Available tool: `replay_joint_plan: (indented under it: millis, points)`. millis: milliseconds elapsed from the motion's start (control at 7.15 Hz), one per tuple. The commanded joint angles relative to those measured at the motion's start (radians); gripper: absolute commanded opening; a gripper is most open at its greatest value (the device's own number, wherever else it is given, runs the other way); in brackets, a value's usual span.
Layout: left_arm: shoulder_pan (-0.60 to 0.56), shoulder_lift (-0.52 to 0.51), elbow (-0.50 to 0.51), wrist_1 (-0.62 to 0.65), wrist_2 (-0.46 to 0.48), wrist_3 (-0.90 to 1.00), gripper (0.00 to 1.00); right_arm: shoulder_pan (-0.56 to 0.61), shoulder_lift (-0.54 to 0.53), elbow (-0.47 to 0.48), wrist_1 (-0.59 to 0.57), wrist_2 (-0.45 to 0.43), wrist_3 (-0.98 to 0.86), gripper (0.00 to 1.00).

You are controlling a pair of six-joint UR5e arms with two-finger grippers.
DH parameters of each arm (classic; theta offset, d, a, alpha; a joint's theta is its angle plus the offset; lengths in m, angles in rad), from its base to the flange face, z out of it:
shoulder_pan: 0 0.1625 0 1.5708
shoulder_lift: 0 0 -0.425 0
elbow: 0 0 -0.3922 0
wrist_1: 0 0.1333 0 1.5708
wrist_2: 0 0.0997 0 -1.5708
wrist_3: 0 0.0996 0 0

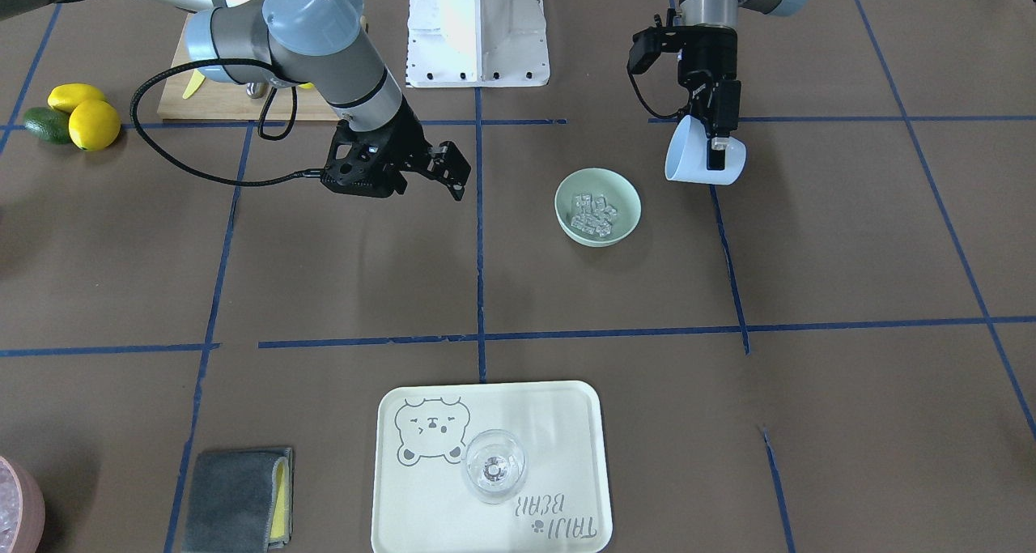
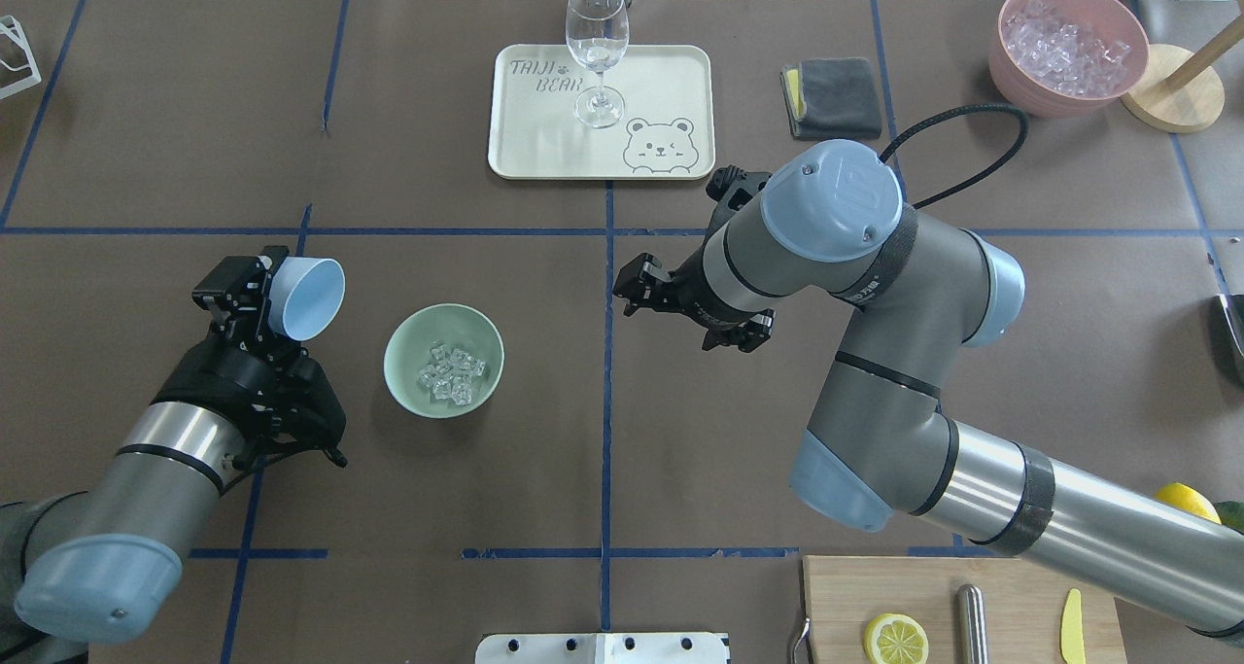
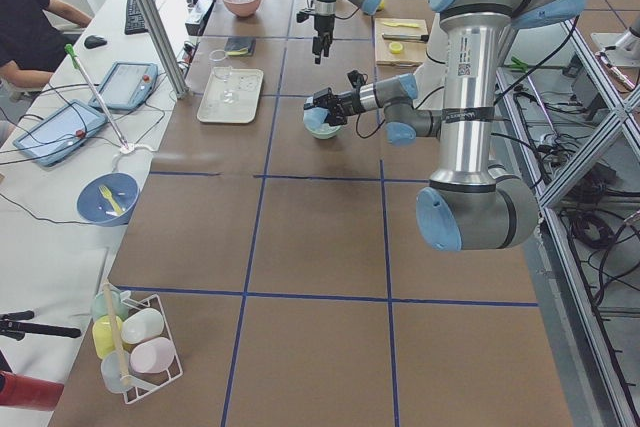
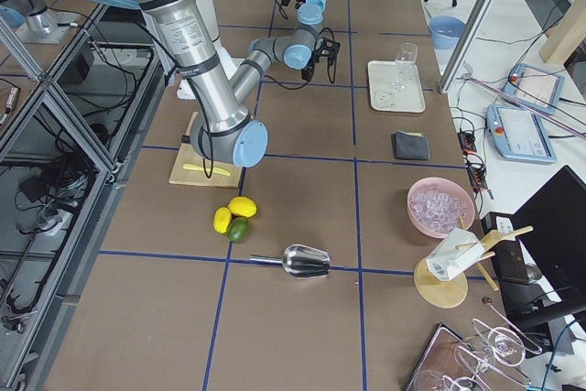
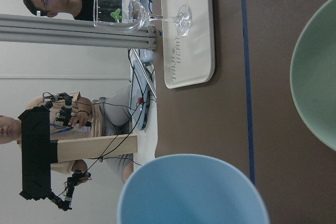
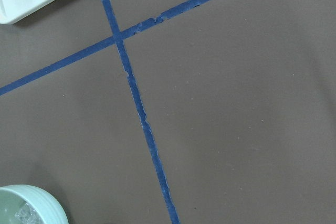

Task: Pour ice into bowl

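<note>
While the left end effector [image 1: 719, 150] grips the cup [image 1: 688, 158], the tray [image 1: 566, 411] reads TAIJI BEAR

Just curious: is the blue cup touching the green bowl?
Apart. The overhead view shows bare brown table between the cup and the bowl.

A brown table [image 1: 850, 237], gridded with blue tape [image 1: 479, 278], dominates the room — a white desk [image 3: 40, 277] carrying tablets [image 3: 60, 132] runs along one side. An aluminium post [image 3: 151, 17] rises between them; cables [image 3: 600, 247] lie tangled on the floor [image 3: 600, 387] opposite, under even light.
</note>
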State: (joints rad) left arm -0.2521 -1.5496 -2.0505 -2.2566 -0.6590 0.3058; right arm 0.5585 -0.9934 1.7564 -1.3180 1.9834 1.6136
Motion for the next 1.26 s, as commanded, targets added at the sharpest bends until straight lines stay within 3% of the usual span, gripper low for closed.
replay_joint_plan:
  millis: [0, 280, 420, 560, 980, 1119]
  points:
    - [-0.119, 0.066, 0.007, -0.154, -0.187, -0.034, 0.0, -0.003, 0.01, -0.003, -0.001, -0.002, 0.0, 1.0]
    - [-0.246, 0.091, 0.015, -0.245, -0.373, -0.113, 0.0, -0.006, 0.012, -0.003, -0.001, -0.002, 0.0, 1.0]
    - [-0.249, 0.108, 0.015, -0.248, -0.411, -0.246, 0.0, -0.011, 0.016, -0.003, -0.001, -0.002, 0.0, 1.0]
    - [-0.251, 0.118, 0.016, -0.251, -0.416, -0.377, 0.0, -0.015, 0.019, -0.003, 0.0, -0.002, 0.0, 1.0]
    - [-0.251, 0.229, 0.113, -0.499, -0.407, -0.699, 0.0, -0.057, 0.045, -0.009, -0.001, -0.067, 0.005, 1.0]
    - [-0.251, 0.23, 0.154, -0.503, -0.392, -0.812, 0.0, -0.064, 0.045, -0.009, 0.0, -0.069, 0.006, 1.0]
